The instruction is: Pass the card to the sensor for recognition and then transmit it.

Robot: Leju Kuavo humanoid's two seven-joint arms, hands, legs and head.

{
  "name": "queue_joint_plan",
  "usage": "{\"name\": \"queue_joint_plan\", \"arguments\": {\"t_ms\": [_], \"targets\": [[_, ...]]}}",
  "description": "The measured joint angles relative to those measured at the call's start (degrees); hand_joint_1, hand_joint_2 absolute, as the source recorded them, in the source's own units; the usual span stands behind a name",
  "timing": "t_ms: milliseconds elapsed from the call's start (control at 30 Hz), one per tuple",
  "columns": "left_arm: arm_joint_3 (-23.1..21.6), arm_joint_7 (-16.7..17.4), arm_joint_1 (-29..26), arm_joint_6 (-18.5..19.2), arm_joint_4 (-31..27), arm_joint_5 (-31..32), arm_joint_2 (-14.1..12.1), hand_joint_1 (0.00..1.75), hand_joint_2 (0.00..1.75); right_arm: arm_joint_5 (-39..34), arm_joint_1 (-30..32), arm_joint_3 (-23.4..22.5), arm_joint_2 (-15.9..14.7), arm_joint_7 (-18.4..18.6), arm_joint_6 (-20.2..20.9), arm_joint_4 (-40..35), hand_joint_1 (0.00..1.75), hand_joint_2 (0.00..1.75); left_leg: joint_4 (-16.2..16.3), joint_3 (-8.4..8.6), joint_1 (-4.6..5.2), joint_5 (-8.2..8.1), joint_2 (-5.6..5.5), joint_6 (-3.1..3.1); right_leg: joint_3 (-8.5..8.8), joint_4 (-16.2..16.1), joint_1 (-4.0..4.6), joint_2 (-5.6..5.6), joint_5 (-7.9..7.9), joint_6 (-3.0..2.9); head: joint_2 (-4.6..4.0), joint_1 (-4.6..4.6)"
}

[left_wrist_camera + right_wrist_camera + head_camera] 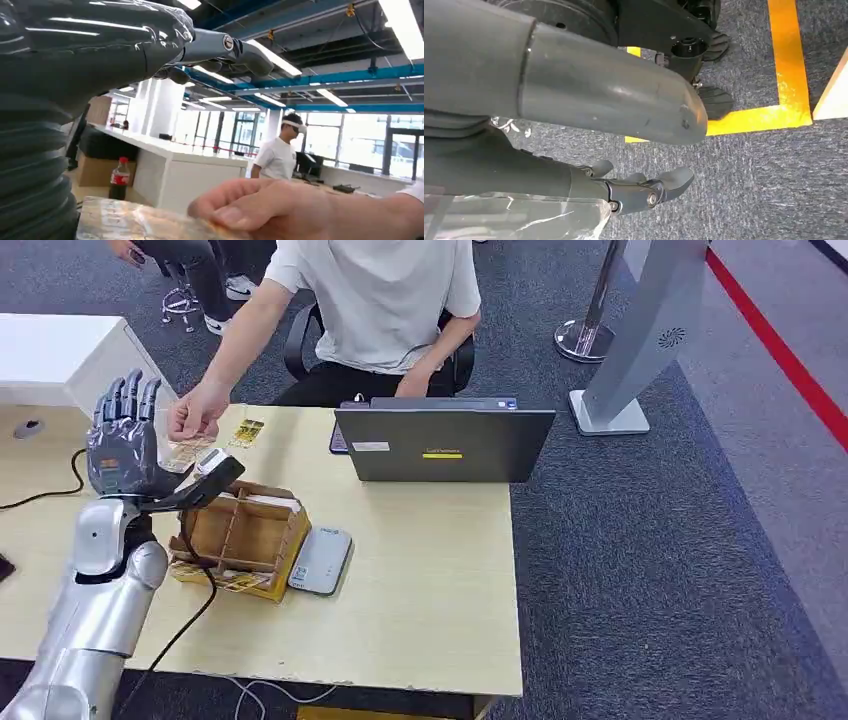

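Observation:
My left hand [124, 438] is raised over the table's left side, fingers straight up and apart, thumb out toward the box, holding nothing. Right behind it a person's hand [196, 417] pinches a shiny yellowish card [188, 452]. In the left wrist view the person's fingers [280, 205] hold that card [135, 222] just off my palm, apart from my fingers [225, 47]. A second small card [247, 432] lies flat on the table. The white card sensor [321, 560] lies beside the cardboard box. My right hand [644, 192] hangs over the carpet, fingers loose and holding nothing.
A cardboard box with dividers [240, 535] stands just right of my left arm. An open laptop [444, 445] stands at the table's far side, where the person sits. A black cable [190, 625] runs over the wooden table [420, 600]. A grey kiosk stand [640, 330] is at the far right.

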State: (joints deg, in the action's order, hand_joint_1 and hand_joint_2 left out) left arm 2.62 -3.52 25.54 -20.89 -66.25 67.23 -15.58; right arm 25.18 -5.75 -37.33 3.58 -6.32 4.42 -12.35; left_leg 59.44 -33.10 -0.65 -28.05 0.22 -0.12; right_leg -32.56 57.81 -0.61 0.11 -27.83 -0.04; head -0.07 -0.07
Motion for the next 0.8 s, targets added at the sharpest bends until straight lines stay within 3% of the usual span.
{"name": "queue_joint_plan", "arguments": {"t_ms": [133,167,333,800], "targets": [[-3.21,1.94,0.64,2.29,0.44,0.15,0.0,0.0,1.75,-0.33,0.27,-0.41,-0.07,-0.02,0.0,0.17,0.0,0.0,0.0,-0.02,0.0,0.0,0.0,0.0,-0.01,0.0,0.0,0.0,0.0,0.0,0.0,0.0],[-3.85,2.29,0.64,2.64,0.39,0.13,0.0,1.75,1.75,-0.44,0.4,-0.55,-0.07,-0.04,-0.04,0.22,0.0,0.0,0.0,-0.02,0.0,0.0,0.0,0.0,-0.02,0.0,0.0,0.0,0.0,0.0,0.0,0.0],[-6.27,3.43,0.61,4.56,-0.68,-0.57,0.0,1.75,1.75,-0.44,0.69,-1.16,-0.13,-0.11,-0.11,0.31,0.0,0.0,-0.01,-0.03,-0.01,0.0,0.0,0.0,-0.03,0.0,0.0,-0.01,0.0,0.0,0.0,0.0],[-8.11,2.42,0.64,3.84,-1.77,-3.61,0.0,1.75,1.75,-0.09,0.81,-1.51,-0.48,0.0,-0.13,0.46,0.0,0.0,-0.01,-0.03,-0.01,0.0,0.0,0.0,-0.02,0.0,0.0,0.0,0.0,0.0,0.0,0.0]]}}
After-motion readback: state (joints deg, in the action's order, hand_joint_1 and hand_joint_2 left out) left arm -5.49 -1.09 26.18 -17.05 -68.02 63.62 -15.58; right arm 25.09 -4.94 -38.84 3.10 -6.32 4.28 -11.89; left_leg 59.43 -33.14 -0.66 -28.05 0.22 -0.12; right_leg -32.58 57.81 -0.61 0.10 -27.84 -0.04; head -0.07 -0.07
